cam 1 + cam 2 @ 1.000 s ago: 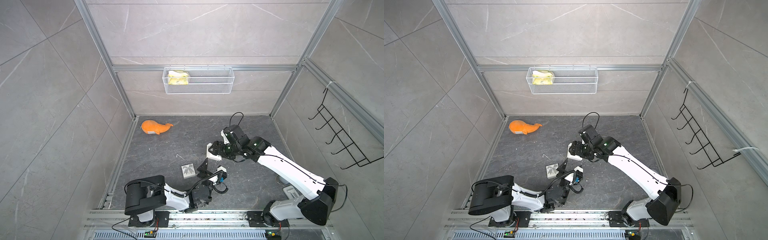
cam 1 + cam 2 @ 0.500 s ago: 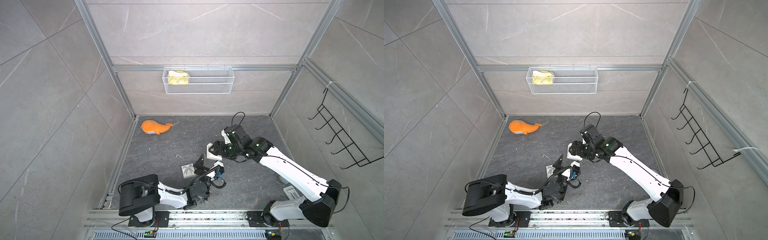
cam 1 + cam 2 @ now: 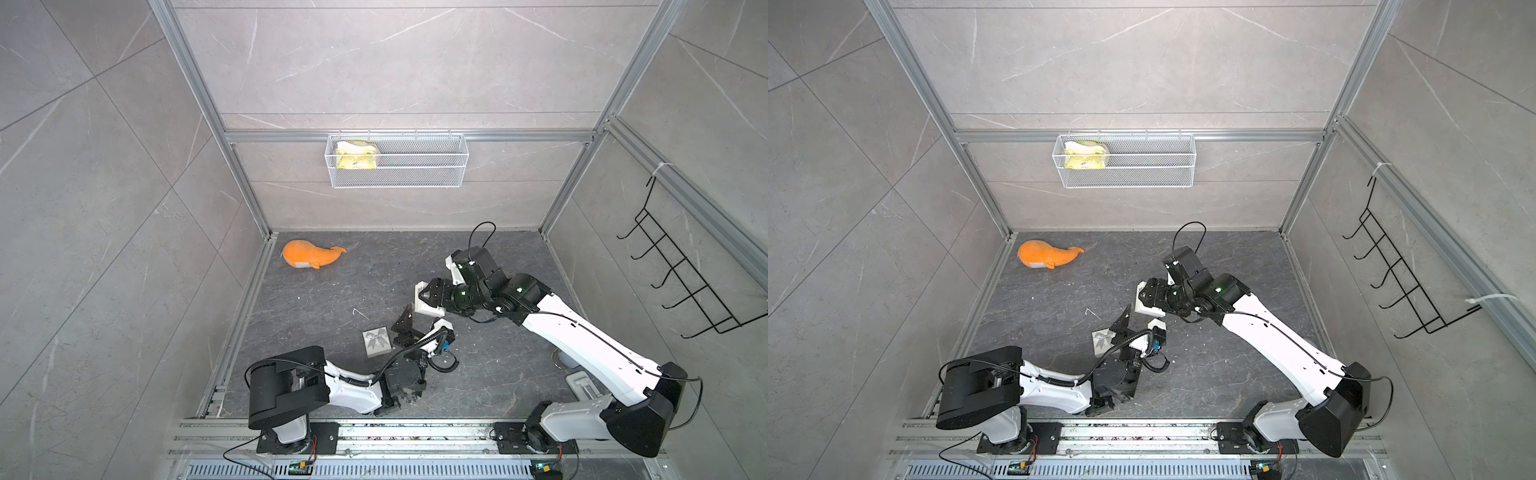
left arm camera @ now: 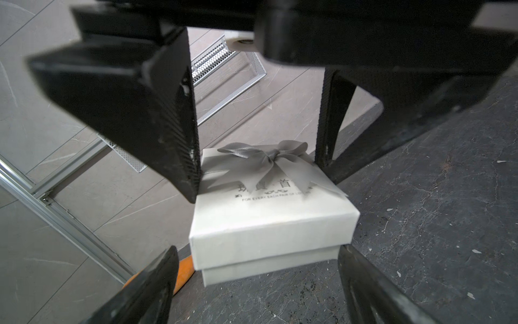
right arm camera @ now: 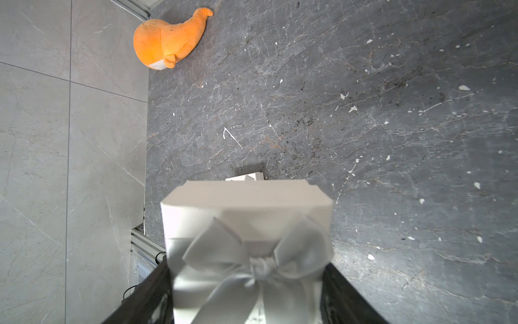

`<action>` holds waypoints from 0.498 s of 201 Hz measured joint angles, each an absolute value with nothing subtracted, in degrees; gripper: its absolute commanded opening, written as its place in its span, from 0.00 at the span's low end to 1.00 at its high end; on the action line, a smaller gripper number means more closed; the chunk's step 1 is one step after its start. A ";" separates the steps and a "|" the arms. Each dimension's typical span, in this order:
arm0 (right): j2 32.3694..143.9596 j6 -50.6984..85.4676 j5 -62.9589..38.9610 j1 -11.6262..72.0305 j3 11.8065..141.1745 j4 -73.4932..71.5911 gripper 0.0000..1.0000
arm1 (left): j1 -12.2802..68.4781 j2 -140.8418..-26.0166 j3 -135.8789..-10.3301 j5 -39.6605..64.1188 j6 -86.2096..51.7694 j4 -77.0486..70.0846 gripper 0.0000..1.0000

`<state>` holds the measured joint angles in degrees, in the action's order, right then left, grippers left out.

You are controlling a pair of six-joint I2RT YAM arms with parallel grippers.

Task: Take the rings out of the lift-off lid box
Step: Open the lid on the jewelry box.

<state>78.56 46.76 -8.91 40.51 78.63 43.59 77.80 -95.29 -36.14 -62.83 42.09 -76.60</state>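
The left end effector (image 4: 259, 182) stands spread wide, one finger on each side of a white box (image 4: 269, 224) that is held above the dark surface (image 3: 340, 299); this box carries a grey bow and its lid sits closed over the base; whether the fingers touch it I cannot tell; the right end effector (image 5: 246, 268) pinches the same white box (image 5: 246, 207) by its two sides, and it seems lifted above the surface; the rings are hidden in every view; an orange plush whale (image 3: 309, 257) lies well apart, near the far corner.
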 measured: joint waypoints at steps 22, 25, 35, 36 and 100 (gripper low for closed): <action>78.56 46.98 -11.35 41.19 78.61 44.49 0.68 | 77.45 -96.18 -37.32 -62.85 42.09 -76.66 0.91; 78.56 47.00 -11.62 41.28 78.61 44.62 0.68 | 77.45 -96.20 -37.45 -62.85 42.09 -76.75 0.91; 78.56 47.00 -12.32 41.54 78.61 45.12 0.68 | 77.30 -96.23 -37.82 -62.85 42.11 -76.84 0.91; 78.56 47.00 -12.32 41.56 78.61 45.17 0.68 | 77.30 -96.23 -37.85 -62.85 42.11 -76.86 0.91; 77.47 47.05 -13.50 41.60 78.46 45.63 0.68 | 77.12 -96.23 -38.04 -62.63 42.28 -77.34 0.88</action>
<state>77.47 47.05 -13.50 41.60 78.46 45.63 77.12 -96.23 -38.04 -62.63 42.28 -77.34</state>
